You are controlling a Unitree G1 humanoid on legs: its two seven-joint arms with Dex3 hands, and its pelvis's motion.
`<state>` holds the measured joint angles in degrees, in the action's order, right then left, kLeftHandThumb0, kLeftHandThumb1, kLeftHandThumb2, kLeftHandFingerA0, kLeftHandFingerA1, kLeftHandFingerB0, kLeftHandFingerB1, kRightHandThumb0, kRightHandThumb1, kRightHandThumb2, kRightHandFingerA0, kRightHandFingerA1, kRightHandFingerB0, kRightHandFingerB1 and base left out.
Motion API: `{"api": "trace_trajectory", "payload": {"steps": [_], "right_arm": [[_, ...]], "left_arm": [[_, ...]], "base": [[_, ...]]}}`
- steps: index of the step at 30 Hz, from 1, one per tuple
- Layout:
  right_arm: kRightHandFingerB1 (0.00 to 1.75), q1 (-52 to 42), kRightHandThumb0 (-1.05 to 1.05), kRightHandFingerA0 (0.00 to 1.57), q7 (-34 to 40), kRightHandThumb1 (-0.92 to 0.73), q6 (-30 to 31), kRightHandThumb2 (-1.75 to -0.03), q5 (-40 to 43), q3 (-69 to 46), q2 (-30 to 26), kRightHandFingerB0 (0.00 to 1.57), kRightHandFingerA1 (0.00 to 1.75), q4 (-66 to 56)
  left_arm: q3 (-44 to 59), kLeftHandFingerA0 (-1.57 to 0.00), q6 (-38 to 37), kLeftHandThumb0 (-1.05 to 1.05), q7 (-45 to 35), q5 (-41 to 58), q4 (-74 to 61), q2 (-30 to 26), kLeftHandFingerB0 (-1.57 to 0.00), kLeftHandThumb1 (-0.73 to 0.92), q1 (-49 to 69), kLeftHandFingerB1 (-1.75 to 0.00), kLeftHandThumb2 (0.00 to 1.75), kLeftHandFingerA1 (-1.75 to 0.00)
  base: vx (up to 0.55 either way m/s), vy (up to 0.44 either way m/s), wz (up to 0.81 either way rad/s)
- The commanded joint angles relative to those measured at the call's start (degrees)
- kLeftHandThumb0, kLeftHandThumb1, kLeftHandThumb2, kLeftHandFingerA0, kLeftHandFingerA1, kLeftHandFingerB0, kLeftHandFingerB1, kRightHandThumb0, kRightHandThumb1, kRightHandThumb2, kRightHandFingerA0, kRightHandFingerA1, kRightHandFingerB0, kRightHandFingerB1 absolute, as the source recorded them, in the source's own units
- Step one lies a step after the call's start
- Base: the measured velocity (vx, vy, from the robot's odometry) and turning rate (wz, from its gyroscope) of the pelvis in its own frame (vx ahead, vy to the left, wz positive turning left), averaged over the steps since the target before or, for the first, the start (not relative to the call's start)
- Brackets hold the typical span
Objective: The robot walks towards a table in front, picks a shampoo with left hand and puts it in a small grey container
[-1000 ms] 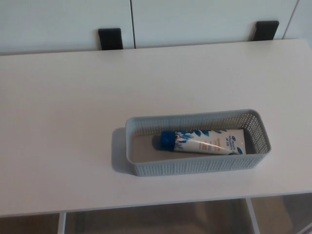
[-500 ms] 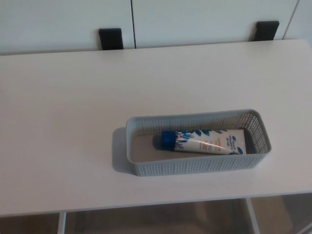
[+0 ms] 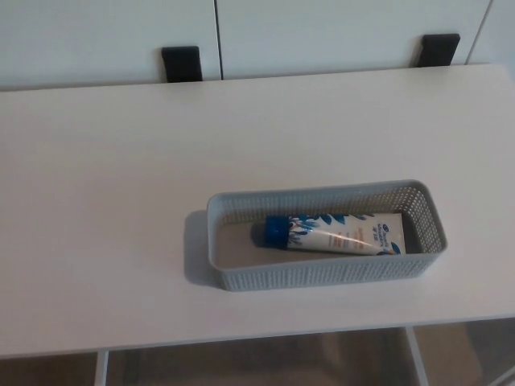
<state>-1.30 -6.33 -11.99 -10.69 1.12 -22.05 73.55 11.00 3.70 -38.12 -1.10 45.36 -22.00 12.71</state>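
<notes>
Lying flat inside the small grey container (image 3: pixel 322 274), the shampoo (image 3: pixel 344 234) is a white tube with blue leaf print. Its blue cap (image 3: pixel 277 231) points left and its crimped end points right. It runs along the container's long axis, which is the only way a tube of that length can rest on the bottom without leaning on the perforated wall. The body seems to sit a little toward the right end, leaving bare floor at the left end beyond the cap.

The container stands on the white table (image 3: pixel 121 161), right of centre and close to the near edge, where a reaching arm would meet it most easily. Two black blocks (image 3: pixel 182 63) sit at the table's far edge, well apart from each other and from the container, with white panels (image 3: pixel 322 32) behind them.

Neither the left hand nor the right hand shows in the head view, so nothing can be said about whether either is released or clenched. Nothing grasps the tube, which lies free.

Judging from this layout, the placing step looks complete, since the tube is fully within the rim and nothing hangs over it.
</notes>
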Motion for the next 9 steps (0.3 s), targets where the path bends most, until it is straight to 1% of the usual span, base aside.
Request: {"api": "trace_trajectory", "payload": {"steps": [1,3,4,5,6,7,8,9], "right_arm": [[0.41,-1.1,-0.46,0.75,6.2,-0.73,-2.9,-0.62,2.8,-3.7,0.1,0.56,0.47,-0.2],[0.41,-1.0,-0.46,0.75,5.8,-0.73,-3.1,-0.63,2.8,-3.9,-0.1,0.57,0.48,0.0],[0.41,-0.9,-0.47,0.75,5.7,-0.73,-3.1,-0.63,2.3,-3.6,-0.1,0.57,0.49,0.4],[0.41,-1.0,-0.46,0.75,5.7,-0.73,-3.1,-0.63,2.3,-3.6,0.0,0.57,0.48,0.3],[0.41,-1.1,-0.46,0.75,5.7,-0.73,-3.0,-0.63,2.3,-3.7,0.1,0.57,0.48,0.3],[0.41,-1.2,-0.46,0.75,5.8,-0.73,-3.0,-0.63,2.2,-3.8,0.2,0.56,0.49,0.3],[0.41,-1.6,-0.45,0.75,6.1,-0.73,-3.2,-0.62,2.1,-4.0,0.3,0.56,0.47,0.4],[0.41,-1.6,-0.45,0.75,6.1,-0.73,-3.2,-0.62,2.1,-4.0,0.3,0.56,0.47,0.4]], "left_arm": [[-2.9,-0.62,-7.5,-0.53,30.5,-7.5,16.1,4.1,-0.40,0.50,-9.6,-0.49,0.83,-0.72],[-3.5,-0.60,-8.3,-0.53,29.8,-7.7,16.6,3.7,-0.37,0.51,-9.3,-0.48,0.83,-0.71],[-3.8,-0.51,-9.6,-0.56,28.2,-7.5,17.5,2.8,-0.32,0.52,-9.0,-0.46,0.83,-0.64],[-3.8,-0.57,-10.3,-0.52,27.4,-7.2,17.8,2.4,-0.37,0.62,-8.7,-0.33,0.59,-0.66],[-3.9,-0.57,-10.6,-0.52,27.2,-7.1,18.0,2.3,-0.37,0.62,-8.6,-0.33,0.59,-0.66],[-4.1,-0.62,-10.9,-0.59,27.1,-7.1,18.5,2.0,-0.29,0.53,-8.7,-0.45,0.84,-0.75],[-4.6,-0.53,-11.7,-0.53,26.8,-7.3,19.4,1.5,-0.36,0.63,-8.7,-0.33,0.59,-0.51],[-4.6,-0.53,-11.7,-0.53,26.8,-7.3,19.4,1.5,-0.36,0.63,-8.7,-0.33,0.59,-0.51]], "base": [[0.00,0.000,0.00],[0.00,0.000,0.00],[0.00,0.000,0.00],[0.00,0.000,0.00],[0.00,0.000,0.00],[0.00,0.000,0.00],[0.00,0.000,0.00],[0.00,0.000,0.00]]}}
